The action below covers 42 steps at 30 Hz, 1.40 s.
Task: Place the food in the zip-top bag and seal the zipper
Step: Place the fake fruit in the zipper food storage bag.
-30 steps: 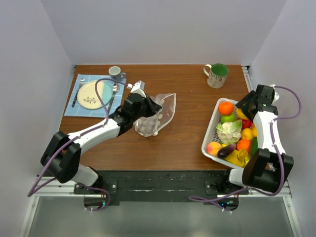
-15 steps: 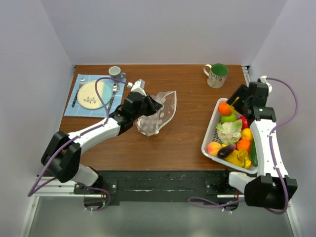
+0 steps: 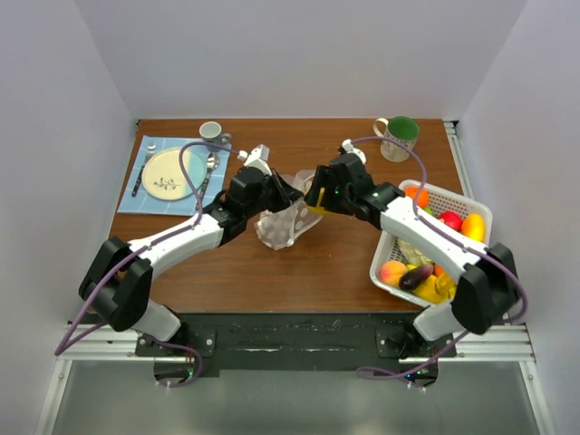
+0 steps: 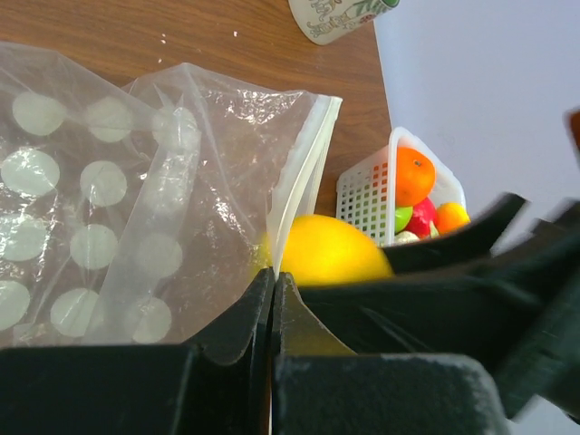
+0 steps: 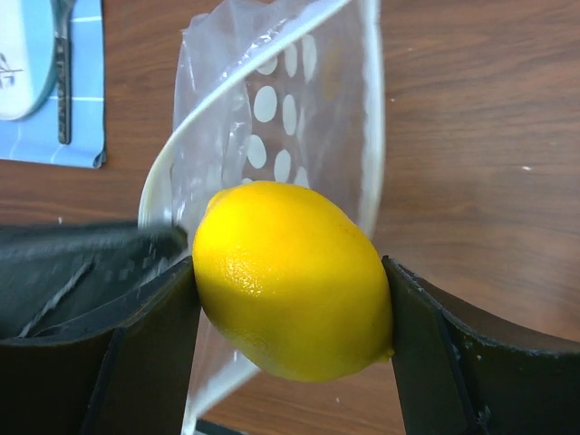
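Right gripper (image 5: 292, 304) was clenched on the lemon (image 5: 285, 254), left gripper (image 4: 272, 290) on the zip-top bag (image 4: 136, 199); release was best withheld until inside.

Yellow lemon (image 5: 290, 276); clear bag (image 4: 118, 190) w/ white dots; white basket (image 4: 367, 195); brown table (image 5: 471, 136).

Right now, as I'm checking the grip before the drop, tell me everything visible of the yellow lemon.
The lemon is a whole, bright yellow oval with finely pitted, slightly glossy skin. The right gripper's fingers clamp it on two opposite sides. It hangs above the wooden table, at the open mouth of the spotted zip-top bag.
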{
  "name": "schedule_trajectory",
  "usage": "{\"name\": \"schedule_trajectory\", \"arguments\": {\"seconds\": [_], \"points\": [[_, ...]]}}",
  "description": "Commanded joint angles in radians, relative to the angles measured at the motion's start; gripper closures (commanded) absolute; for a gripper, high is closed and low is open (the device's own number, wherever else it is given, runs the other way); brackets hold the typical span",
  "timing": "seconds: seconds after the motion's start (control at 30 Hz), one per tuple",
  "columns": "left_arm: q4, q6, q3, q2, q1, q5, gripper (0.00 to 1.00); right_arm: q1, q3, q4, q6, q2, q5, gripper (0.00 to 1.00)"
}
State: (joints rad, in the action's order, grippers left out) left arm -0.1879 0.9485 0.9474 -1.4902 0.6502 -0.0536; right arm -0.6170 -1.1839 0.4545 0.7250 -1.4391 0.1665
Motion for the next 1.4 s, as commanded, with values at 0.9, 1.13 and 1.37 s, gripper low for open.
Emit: {"name": "schedule_trajectory", "arguments": {"seconds": [0.9, 1.13, 1.37], "points": [[-0.202, 0.147, -0.021, 0.05, 0.028, -0.111, 1.0, -0.007, -0.152, -0.007, 0.051, -0.063, 0.086, 0.04], [-0.205, 0.145, -0.025, 0.019, 0.028, -0.049, 1.0, -0.007, -0.186, 0.188, -0.056, 0.077, 0.281, 0.05], [-0.231, 0.159, -0.021, -0.022, 0.028, -0.049, 1.0, 0.212, -0.1, 0.237, -0.133, 0.201, 0.245, 0.01]]}}
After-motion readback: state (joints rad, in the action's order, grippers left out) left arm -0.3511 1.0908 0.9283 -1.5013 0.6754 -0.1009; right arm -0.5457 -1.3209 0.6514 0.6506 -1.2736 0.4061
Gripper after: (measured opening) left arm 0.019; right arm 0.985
